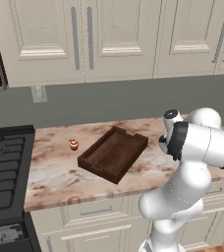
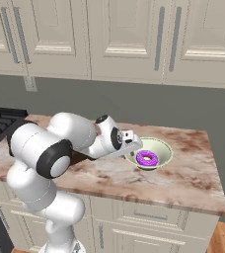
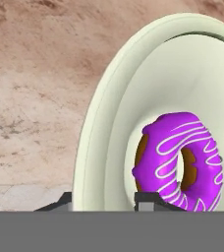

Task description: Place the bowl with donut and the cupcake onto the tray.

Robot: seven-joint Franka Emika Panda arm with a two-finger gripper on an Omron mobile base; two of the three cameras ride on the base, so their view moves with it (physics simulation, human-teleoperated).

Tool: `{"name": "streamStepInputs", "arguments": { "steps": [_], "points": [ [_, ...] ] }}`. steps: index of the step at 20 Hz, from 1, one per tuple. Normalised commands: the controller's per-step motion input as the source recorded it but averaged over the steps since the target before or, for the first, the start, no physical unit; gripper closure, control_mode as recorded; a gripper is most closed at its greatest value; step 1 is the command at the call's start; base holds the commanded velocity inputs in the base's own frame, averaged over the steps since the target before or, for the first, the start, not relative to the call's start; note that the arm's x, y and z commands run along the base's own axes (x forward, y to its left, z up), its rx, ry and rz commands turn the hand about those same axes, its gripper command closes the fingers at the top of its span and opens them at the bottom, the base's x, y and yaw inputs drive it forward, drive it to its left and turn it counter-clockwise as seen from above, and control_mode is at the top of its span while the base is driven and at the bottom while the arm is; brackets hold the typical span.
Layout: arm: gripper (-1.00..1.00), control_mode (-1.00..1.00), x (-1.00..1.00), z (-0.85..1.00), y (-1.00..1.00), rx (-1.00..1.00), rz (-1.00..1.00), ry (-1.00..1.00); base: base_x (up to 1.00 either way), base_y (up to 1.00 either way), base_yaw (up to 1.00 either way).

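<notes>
Currently my claw (image 3: 104, 203) is straddling the near rim of the bowl (image 2: 160, 147), one finger outside, one inside beside the donut (image 2: 147, 158); appears to be pinching it. Tray (image 1: 113, 153) is lying well off to my left on worktop (image 2: 183, 180).

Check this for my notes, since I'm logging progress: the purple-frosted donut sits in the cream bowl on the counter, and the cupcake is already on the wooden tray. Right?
Not quite. The left base view shows the cupcake standing on the counter beside the wooden tray, not on it. The rest holds: the purple-frosted donut sits in the cream bowl on the counter.
</notes>
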Motion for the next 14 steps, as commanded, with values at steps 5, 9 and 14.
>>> {"name": "streamStepInputs", "arguments": {
  "steps": [5, 9, 14],
  "points": [
    [1.00, -1.00, 0.00, 0.00, 0.00, 0.00, 0.00, 0.00, 0.00, 0.00, 0.00],
    [1.00, -1.00, 0.00, 0.02, 0.00, 0.00, 0.00, 0.00, 0.00, 0.00, 0.00],
    [1.00, -1.00, 0.00, 0.15, 0.00, 0.00, 0.01, 0.00, 0.00, 0.00, 0.00]
  ]
}}
